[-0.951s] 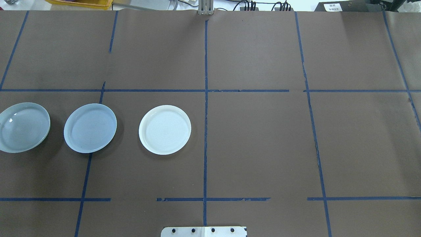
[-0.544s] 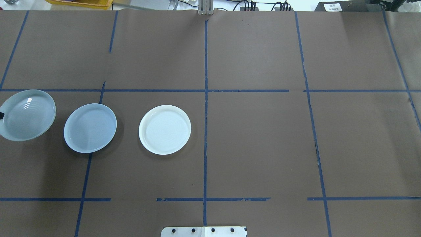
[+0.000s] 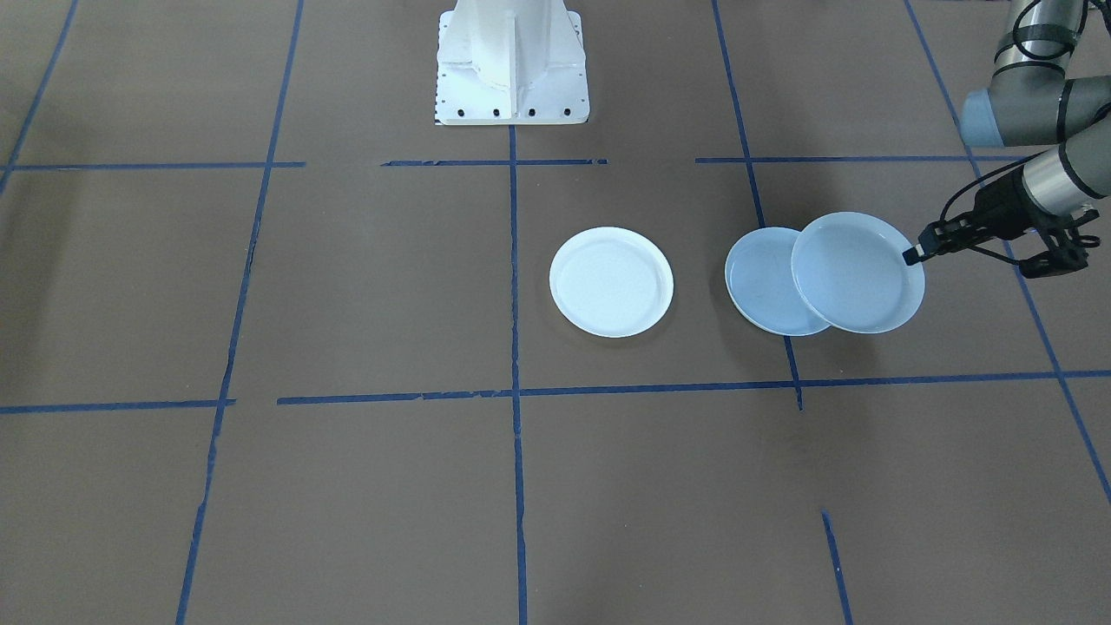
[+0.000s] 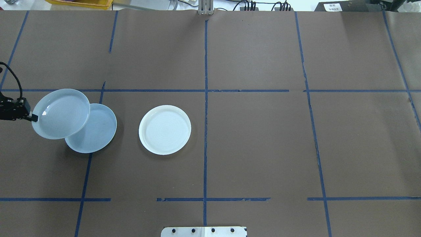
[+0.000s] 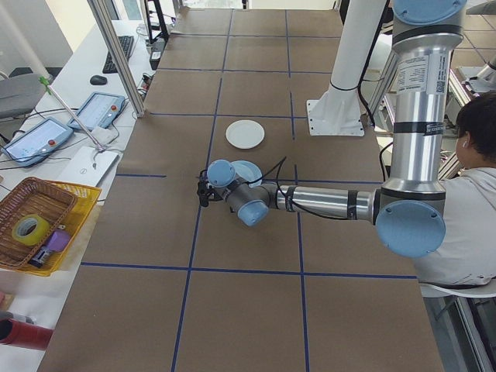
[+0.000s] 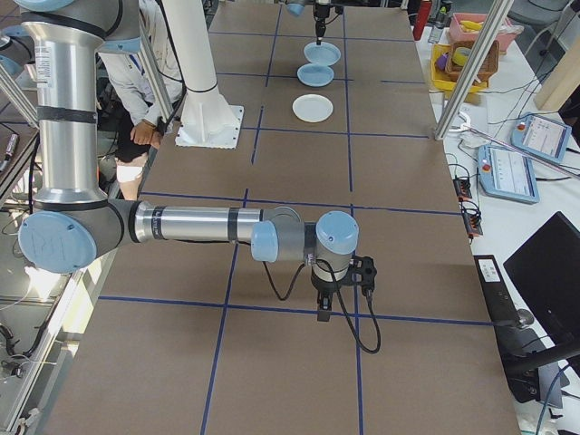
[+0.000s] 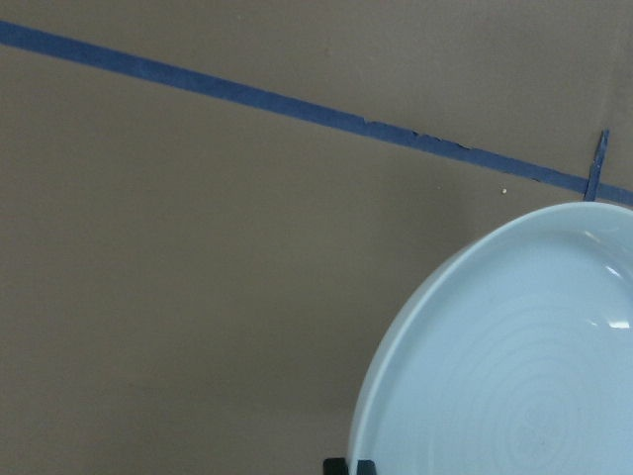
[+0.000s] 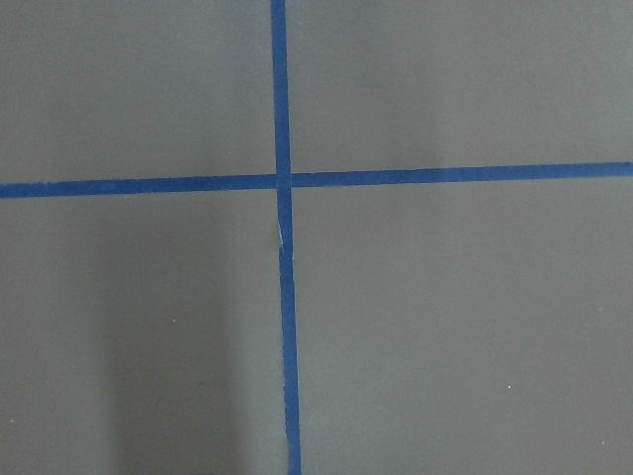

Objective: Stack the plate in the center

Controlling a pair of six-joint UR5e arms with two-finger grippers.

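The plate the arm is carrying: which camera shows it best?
The overhead view: the held plate shows whole, rings visible, left gripper at its rim. The front view shows it whole too; the left wrist view only part; side views show it tiny.

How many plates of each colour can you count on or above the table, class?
Pale blue-grey plates: 2, the ringed plate held by the left gripper and the plain plate below it.
White plate: 1.
Total: 3 plates.
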